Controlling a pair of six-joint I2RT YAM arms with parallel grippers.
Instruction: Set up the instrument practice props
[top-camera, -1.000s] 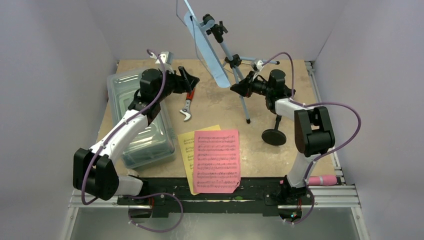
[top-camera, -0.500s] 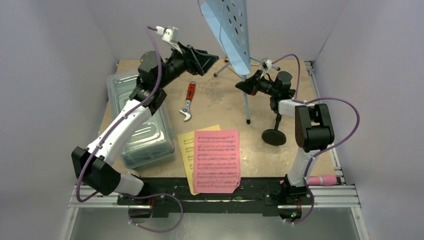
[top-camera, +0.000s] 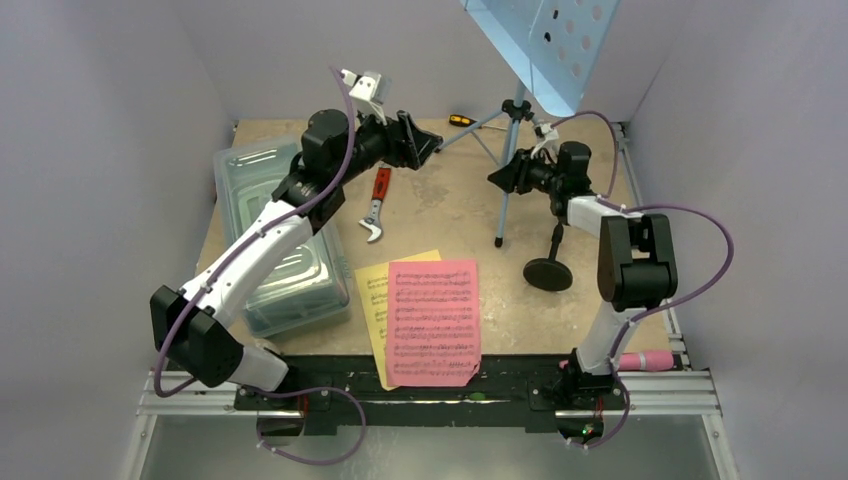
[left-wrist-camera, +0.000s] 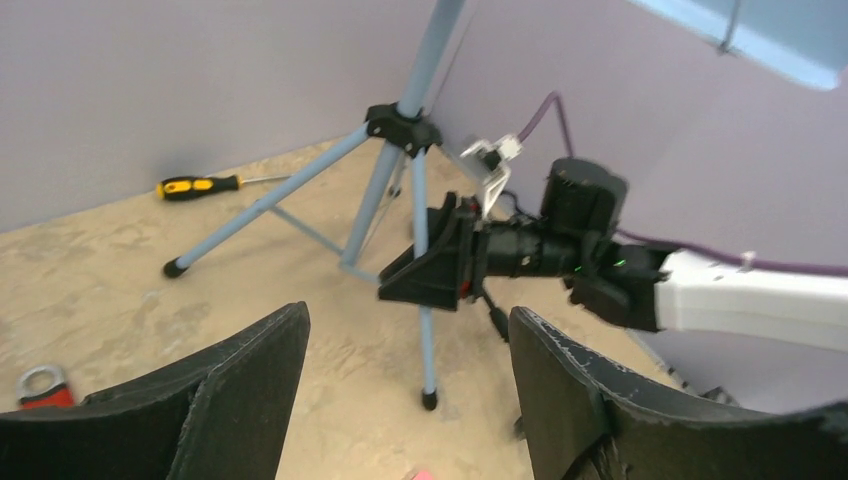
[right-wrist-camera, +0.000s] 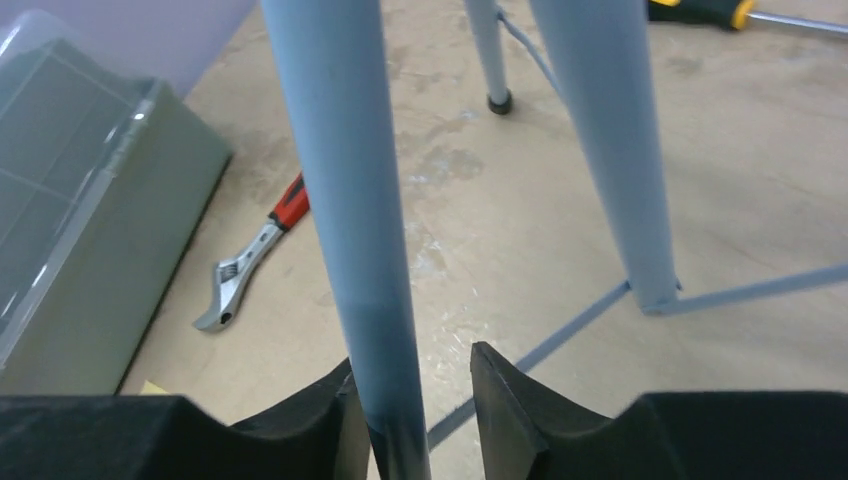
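Blue and upright, the stand (top-camera: 517, 106) is on its tripod at the back of the table (top-camera: 450, 225) in the top view, with its perforated desk (top-camera: 555, 40) tilted high at the upper right. The right jaws reach in from the right to the tripod's front leg, partway up it. The left jaws hang in the air left of the stand, above the wrench (top-camera: 377, 205), spread wide and holding nothing. The pink page (top-camera: 433, 322) lies over the yellow page (top-camera: 372, 300) at the near edge. The mic stand (top-camera: 548, 273) has its round base just right of the pages, and its post runs up behind the right arm. The mic (top-camera: 645, 360) lies at the near right corner. The box (top-camera: 275, 250) sits on the left, and a screwdriver (top-camera: 460, 120) lies by the back wall.

From the left wrist, that arm's two fingers (left-wrist-camera: 250, 380) frame the table and the foot of the tripod's front leg. Beyond them the right jaws straddle the front leg below the tripod hub.

From the right wrist, the leg (right-wrist-camera: 350, 200) runs between the jaws. It lies against one finger (right-wrist-camera: 300, 420) with a gap to the other (so apart, not clamped).
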